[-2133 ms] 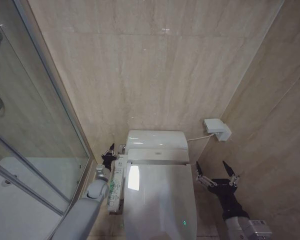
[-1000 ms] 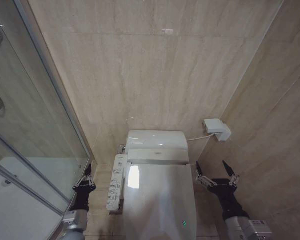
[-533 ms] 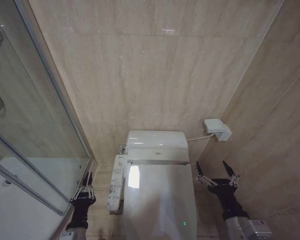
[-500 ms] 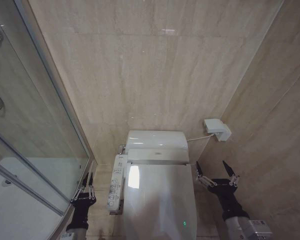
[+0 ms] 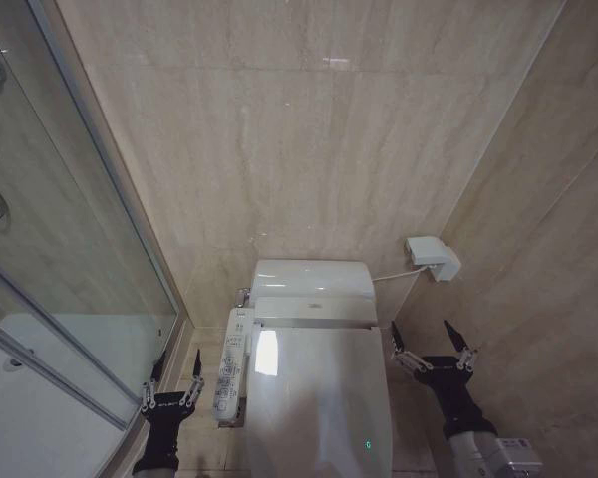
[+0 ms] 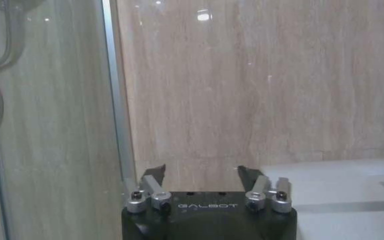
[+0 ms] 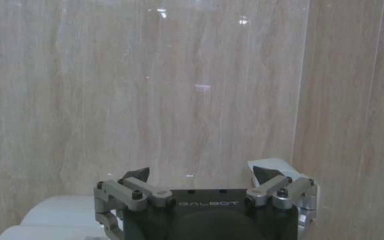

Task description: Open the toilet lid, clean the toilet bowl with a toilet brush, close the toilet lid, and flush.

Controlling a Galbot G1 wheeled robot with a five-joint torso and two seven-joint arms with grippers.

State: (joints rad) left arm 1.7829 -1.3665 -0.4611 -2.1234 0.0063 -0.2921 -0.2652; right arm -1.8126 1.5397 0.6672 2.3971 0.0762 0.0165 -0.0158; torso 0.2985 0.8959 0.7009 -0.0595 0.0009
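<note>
White toilet lid [image 5: 319, 398] lies closed, apparently; both hands [image 5: 171, 388] [image 5: 431, 343] spread beside it

Narrow floor gap on robot's left, between the clear glass shower partition [image 5: 80, 259] and white side control panel [image 5: 232, 363]. Right gap between the closed glossy white toilet lid [image 5: 319, 398] and beige tiled wall [image 5: 548, 329]; space above lid free.
</note>
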